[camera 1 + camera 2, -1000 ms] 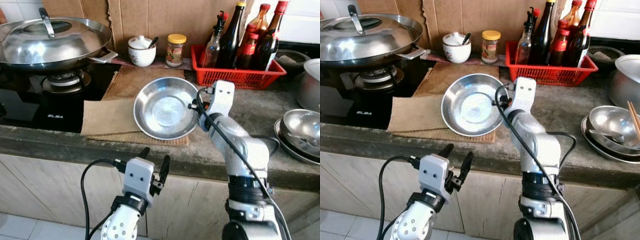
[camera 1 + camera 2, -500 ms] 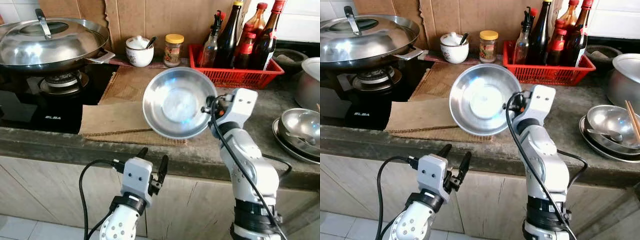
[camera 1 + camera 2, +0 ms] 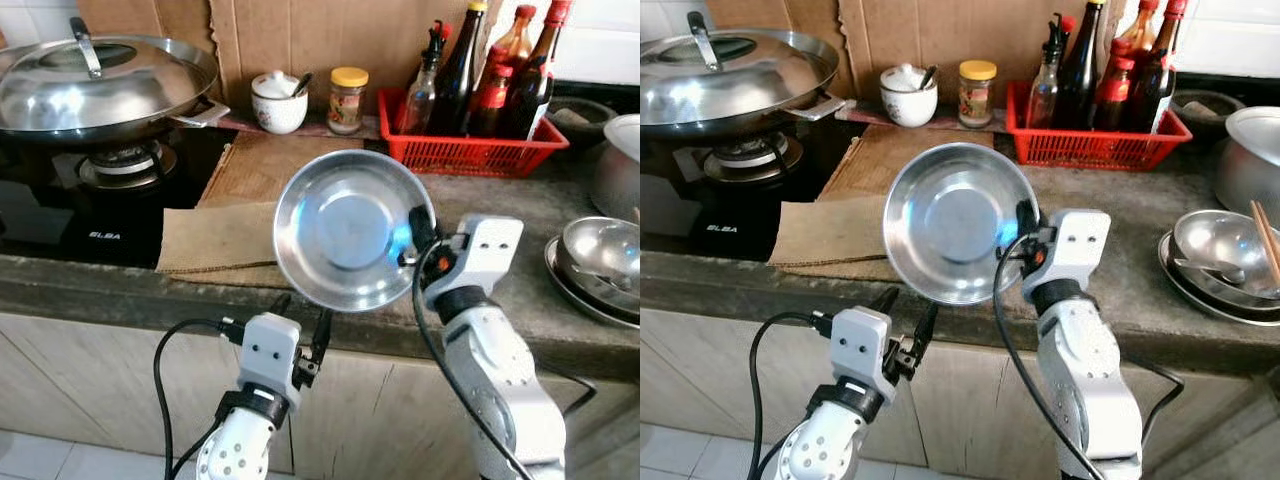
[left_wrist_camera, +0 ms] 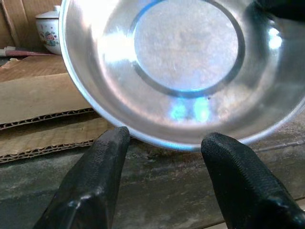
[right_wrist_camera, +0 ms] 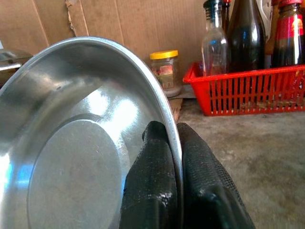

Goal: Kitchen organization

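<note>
A round steel bowl [image 3: 352, 240] hangs tilted in the air above the counter's front edge, its hollow facing me. My right gripper [image 3: 413, 232] is shut on the bowl's right rim, one finger inside and one outside [image 5: 159, 186]. My left gripper [image 3: 300, 325] stands open in front of the counter edge, just under the bowl, with nothing between its fingers [image 4: 105, 167]. The bowl [image 4: 186, 67] looms right above them in the left wrist view.
A cardboard mat [image 3: 230, 220] lies on the counter [image 3: 560, 310]. A lidded wok [image 3: 100, 80] sits on the stove at the left. At the back stand a white pot [image 3: 279, 100], a jar [image 3: 350, 98] and a red basket of bottles [image 3: 470, 140]. Steel dishes [image 3: 600, 260] are stacked at the right.
My right gripper has lifted the bowl off the cardboard mat and drawn it toward me, tipping it upright. The left gripper has stayed put.
</note>
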